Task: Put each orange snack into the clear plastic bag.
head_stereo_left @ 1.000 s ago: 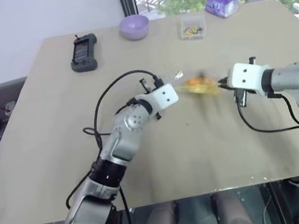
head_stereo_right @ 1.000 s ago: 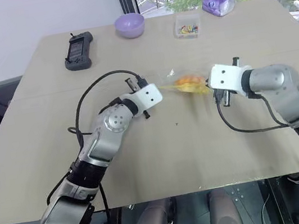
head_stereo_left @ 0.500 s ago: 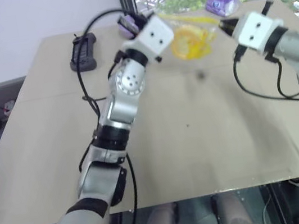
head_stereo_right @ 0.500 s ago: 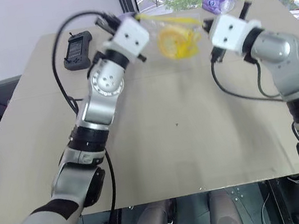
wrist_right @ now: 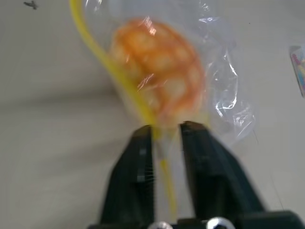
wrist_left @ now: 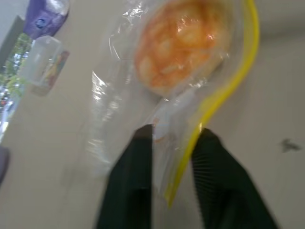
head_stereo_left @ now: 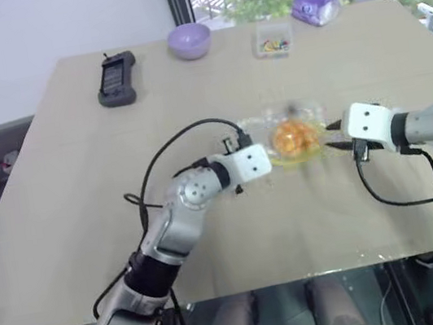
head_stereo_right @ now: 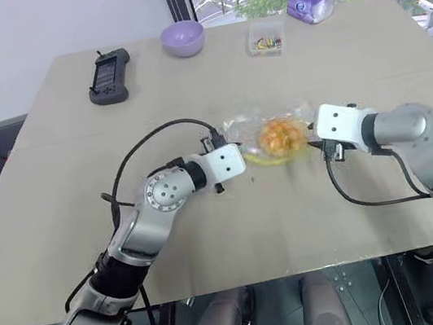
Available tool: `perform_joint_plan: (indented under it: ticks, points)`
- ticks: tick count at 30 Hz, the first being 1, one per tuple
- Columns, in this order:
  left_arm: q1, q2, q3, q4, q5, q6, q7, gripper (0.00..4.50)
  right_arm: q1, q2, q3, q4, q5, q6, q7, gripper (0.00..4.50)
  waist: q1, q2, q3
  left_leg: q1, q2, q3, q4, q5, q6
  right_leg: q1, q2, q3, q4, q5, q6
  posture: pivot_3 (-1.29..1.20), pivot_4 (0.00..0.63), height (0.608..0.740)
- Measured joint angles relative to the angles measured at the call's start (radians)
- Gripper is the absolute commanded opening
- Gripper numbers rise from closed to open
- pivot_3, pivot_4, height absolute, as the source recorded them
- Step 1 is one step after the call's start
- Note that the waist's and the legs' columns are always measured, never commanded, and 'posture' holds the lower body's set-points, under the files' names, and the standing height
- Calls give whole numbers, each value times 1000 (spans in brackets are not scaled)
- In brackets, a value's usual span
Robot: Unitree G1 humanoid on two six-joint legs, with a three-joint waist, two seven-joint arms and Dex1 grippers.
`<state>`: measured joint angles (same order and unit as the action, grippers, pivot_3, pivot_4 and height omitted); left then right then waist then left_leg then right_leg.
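small clear box (head_stereo_left: 275, 40) contents too small

Half a second ago both claws held the crinkly clear plastic bag (head_stereo_left: 290, 130) with the round orange snack (head_stereo_left: 292, 137) aloft; now it lies on the beige surface (head_stereo_left: 73, 193), fingers parted.

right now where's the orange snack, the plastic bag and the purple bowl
orange snack (head_stereo_right: 281, 135), right eye view, on its domed orange top, seen through the plastic
clear plastic bag (wrist_left: 110, 119), left wrist view, on the crinkly clear film beside the snack
purple bowl (head_stereo_left: 189, 41), left eye view, on its outer wall
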<state>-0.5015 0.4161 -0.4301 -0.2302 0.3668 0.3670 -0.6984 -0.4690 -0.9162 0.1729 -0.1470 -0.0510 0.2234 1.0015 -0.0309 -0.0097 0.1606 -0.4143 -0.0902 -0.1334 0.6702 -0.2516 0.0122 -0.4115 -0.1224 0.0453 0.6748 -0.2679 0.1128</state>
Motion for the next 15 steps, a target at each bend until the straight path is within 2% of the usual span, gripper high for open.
perform_joint_plan:
  ticks: [4, 8, 10, 12, 13, 15]
  points:
    - [36, 27, 87, -77, -93, 37, -47, 2203, 101, -102, -65, -53, 85, 73, 105, 2560, 10, 0, 0, -1, 4, 1, 0, 0, 0, 0, 0, 0, -2, 0, 0, 0, 150, 740]
    - [58, 84, 287, -99, -239, 138, -89, 2203, 168, -128, -230, -68, 234, 191, 149, 2560, 10, 0, 0, 1, 5, 0, 0, 0, 0, 0, 1, 0, -1, 0, 0, 0, 150, 740]
    - [40, 131, 451, -50, -339, 219, -100, 2203, 204, -130, -350, -30, 310, 243, 155, 2560, 15, 0, 0, 1, 5, 0, 0, 0, 0, 0, 2, -1, 0, 0, 0, 0, 150, 740]
    - [41, 158, 508, -32, -364, 243, -107, 2203, 220, -137, -386, -8, 325, 250, 158, 2560, 15, 0, 0, 1, 5, 0, 0, 0, 0, 0, 2, 0, 0, 0, 0, 0, 150, 740]
    - [70, 201, 588, -36, -427, 277, -141, 2203, 250, -137, -449, 29, 349, 249, 167, 2560, 15, 0, 0, 0, 5, 1, 0, 0, 0, 0, 1, 0, -2, 0, 0, 0, 150, 740]
    - [158, 242, 664, -75, -514, 328, -197, 2203, 290, -128, -533, 83, 383, 222, 178, 2560, 15, 0, 0, 0, 5, 1, -2, 0, 0, 0, 0, 1, -4, 0, 0, 0, 150, 740]
